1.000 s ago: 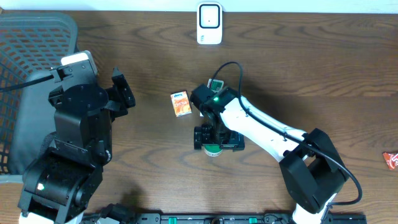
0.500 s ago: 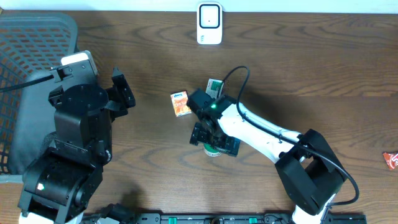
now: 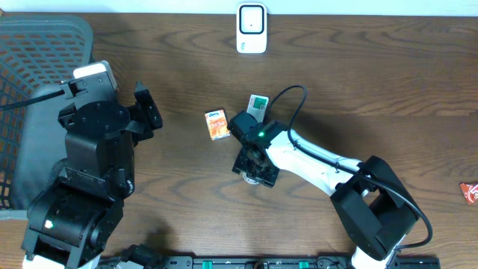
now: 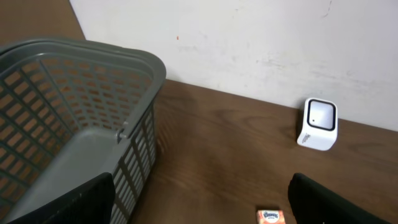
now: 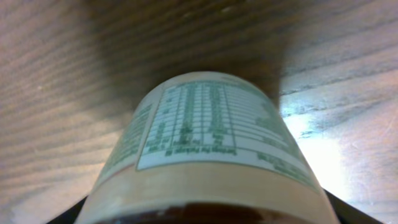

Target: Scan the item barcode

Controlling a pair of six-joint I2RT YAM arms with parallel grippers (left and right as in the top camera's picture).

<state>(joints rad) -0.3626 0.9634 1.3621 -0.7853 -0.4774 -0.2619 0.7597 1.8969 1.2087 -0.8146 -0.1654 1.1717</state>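
On the desk: dark wood-grain top that carries every item below.
Basket: grey slotted plastic at the left edge; what can be seen of its inside is empty.
Left arm: parked beside the basket and well apart from the items. The left jaws stand wide apart with nothing between them.
Right arm: reaches in to mid-desk with its wrist turned down over the bottle. The right jaws straddle it, but it cannot be told whether they have closed onto it.
Scanner: white unit at the far edge, centre, well apart from the bottle.
Bottle: the task's item, mid-desk under the right wrist. The wrist view shows a pale label with a green nutrition table and no barcode.
Orange packet: just left of the right wrist, untouched.
Green-and-white carton: just beyond the wrist, toward the scanner.
Red wrapper: at the right edge, partly out of view.
Step in hand: securing the bottle, as judged; scanning has not begun.
Next move calls for: a firm hold, a lift clear of the two neighbouring items, a carry to the scanner, and a turn until the barcode faces its window.
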